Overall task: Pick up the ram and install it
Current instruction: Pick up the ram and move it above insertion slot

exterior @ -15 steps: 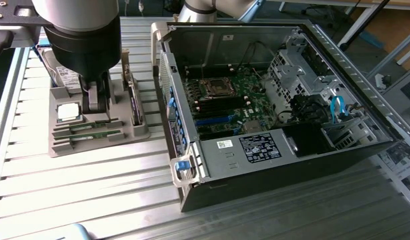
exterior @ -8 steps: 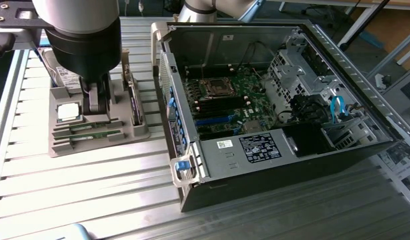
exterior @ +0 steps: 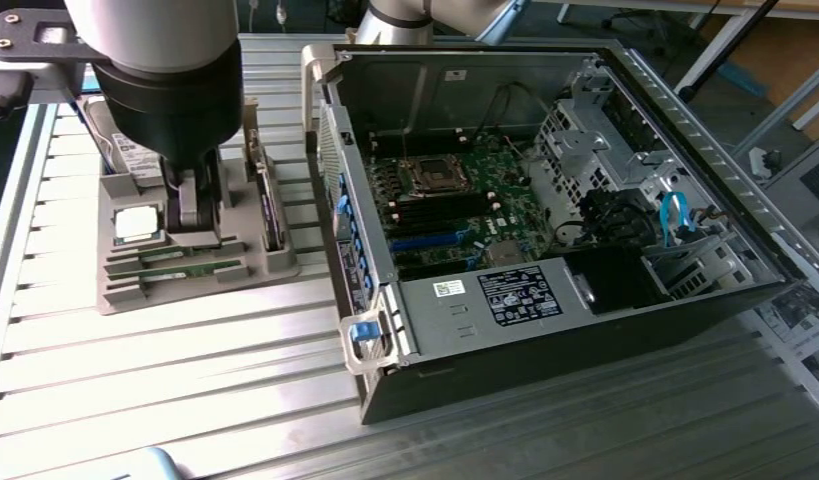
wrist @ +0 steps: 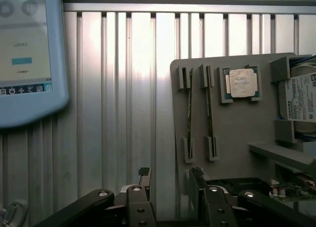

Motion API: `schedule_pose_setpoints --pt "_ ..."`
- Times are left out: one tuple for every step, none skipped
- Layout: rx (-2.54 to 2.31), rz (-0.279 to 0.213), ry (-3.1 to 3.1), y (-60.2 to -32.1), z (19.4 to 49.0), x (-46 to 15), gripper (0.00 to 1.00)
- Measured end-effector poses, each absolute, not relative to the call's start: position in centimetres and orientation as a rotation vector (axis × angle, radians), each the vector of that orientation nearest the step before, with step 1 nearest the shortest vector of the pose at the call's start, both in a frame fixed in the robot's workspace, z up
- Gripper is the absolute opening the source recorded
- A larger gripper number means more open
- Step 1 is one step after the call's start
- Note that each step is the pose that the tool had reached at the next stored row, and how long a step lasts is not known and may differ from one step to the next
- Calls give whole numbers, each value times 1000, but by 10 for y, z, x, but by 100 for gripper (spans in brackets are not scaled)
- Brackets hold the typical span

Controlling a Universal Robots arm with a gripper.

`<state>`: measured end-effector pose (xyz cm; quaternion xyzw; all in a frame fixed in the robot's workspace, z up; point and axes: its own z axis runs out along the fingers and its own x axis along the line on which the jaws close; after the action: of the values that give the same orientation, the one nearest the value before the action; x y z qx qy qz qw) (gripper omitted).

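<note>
I judge the ram (wrist: 209,111) to be light and stiff, but delicate. It is a thin board that would not take bending, and its chips and contact edge should not be squeezed or scraped. The faces look smooth, so an off-centre pinch could let it swing or slip. I would take hold across its thickness, on the bare middle of the span between the two end posts, where the pads can sit flat on both faces.

From the wrist view it shows edge-on as a narrow dark strip with a green tinge, standing on its long edge. Each end is seated in a slotted grey post. A second stick (wrist: 190,111) stands parallel just beside it, on the side away from the CPU (wrist: 242,83). I cannot tell which of the two is meant.

Both sit in the grey holder (exterior: 122,290), which lies on the slatted table (exterior: 182,380) at nine o'clock from the open case (exterior: 516,330) in the exterior view. The drive (wrist: 301,96) rests at the holder's far end.

The gripper (wrist: 170,192) is part open with nothing between its fingers (wrist: 143,180). In the exterior view it hangs over the holder, with the sticks at about six o'clock of its tips. It is near the ram but not touching it, and the ram sits untouched in its slots.
</note>
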<state>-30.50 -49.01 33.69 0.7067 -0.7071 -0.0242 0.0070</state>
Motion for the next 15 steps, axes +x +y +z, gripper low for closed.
schedule_pose_setpoints --pt "2210 -76 -2212 -490 337 -305 44" --pt "2210 -76 -2212 -490 336 -305 44" --pt "2210 -76 -2212 -490 336 -305 44" --pt "2210 -76 -2212 -490 335 -305 44" --pt "2210 -76 -2212 -490 335 -305 44" --pt "2210 -76 -2212 -490 335 -305 44" --pt "2210 -76 -2212 -490 334 -305 44" --pt "2210 -76 -2212 -490 334 -305 44" --pt "2210 -76 -2212 -490 334 -305 44" --pt "2210 -76 -2212 -490 334 -305 44" --pt "2210 -76 -2212 -490 333 -305 44" --pt "2210 -76 -2212 -490 333 -305 44" --pt "2210 -76 -2212 -490 333 -305 44" --pt "2210 -76 -2212 -490 333 -305 44" --pt "2210 -76 -2212 -490 333 -305 44"
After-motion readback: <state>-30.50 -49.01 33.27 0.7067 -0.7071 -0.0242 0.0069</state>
